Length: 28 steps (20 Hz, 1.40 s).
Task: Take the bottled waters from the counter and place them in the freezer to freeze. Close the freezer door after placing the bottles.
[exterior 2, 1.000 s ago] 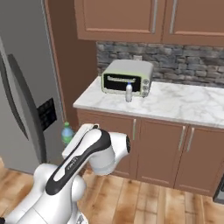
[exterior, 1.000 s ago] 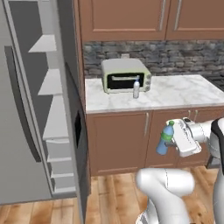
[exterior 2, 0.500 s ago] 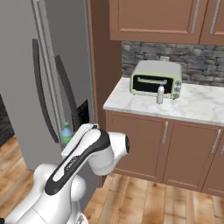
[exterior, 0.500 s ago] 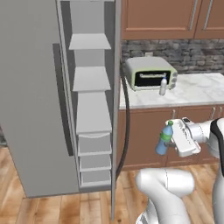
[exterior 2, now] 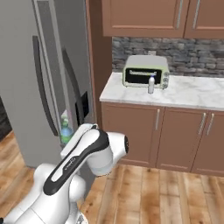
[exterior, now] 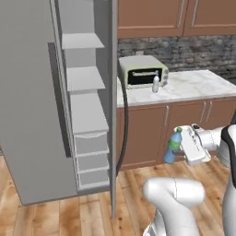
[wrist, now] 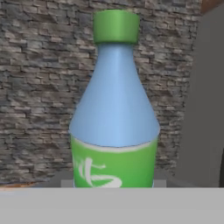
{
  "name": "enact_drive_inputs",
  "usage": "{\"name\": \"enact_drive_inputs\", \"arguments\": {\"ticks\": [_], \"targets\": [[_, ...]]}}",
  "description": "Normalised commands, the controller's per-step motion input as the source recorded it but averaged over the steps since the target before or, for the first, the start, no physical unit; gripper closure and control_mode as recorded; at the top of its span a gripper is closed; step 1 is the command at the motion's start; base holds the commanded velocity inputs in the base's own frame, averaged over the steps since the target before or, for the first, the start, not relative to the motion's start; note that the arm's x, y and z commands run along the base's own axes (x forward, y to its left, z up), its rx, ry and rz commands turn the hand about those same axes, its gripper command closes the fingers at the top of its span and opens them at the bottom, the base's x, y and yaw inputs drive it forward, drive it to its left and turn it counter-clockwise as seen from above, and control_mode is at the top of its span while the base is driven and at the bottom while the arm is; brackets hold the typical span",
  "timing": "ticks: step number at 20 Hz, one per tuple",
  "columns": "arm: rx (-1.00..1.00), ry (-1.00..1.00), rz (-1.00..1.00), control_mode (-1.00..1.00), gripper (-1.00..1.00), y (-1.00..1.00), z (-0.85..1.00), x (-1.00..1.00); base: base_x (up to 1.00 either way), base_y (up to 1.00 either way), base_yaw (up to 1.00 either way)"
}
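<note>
arm: bent low before the cabinets | gripper [exterior: 180,146]: clenched on an upright blue bottle [exterior: 173,145] | freezer [exterior: 85,97]: door open, shelves bare

Freezer [exterior: 37,115] door [exterior: 112,92] swung open, shelves [exterior: 83,78] bare; door edge stands between claw [exterior: 180,146] and shelves.
</note>
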Motion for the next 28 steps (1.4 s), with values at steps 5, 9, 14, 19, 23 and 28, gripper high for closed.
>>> {"name": "enact_drive_inputs", "arguments": {"ticks": [5,9,14,19,23,28], "targets": [[0.00,0.00,0.00,1.00,1.00,0.00,0.00,0.00,-0.31,0.79,-0.15],[0.00,0.00,0.00,1.00,1.00,0.00,0.00,0.00,-0.33,0.80,-0.14],[0.00,0.00,0.00,1.00,1.00,0.00,0.00,0.00,-0.37,0.74,-0.18],[0.00,0.00,0.00,1.00,1.00,0.00,0.00,0.00,-0.02,0.72,-0.39],[0.00,0.00,0.00,1.00,1.00,0.00,0.00,0.00,0.15,0.95,-0.46],[0.00,0.00,0.00,1.00,1.00,0.00,0.00,0.00,0.26,0.95,-0.41]]}}
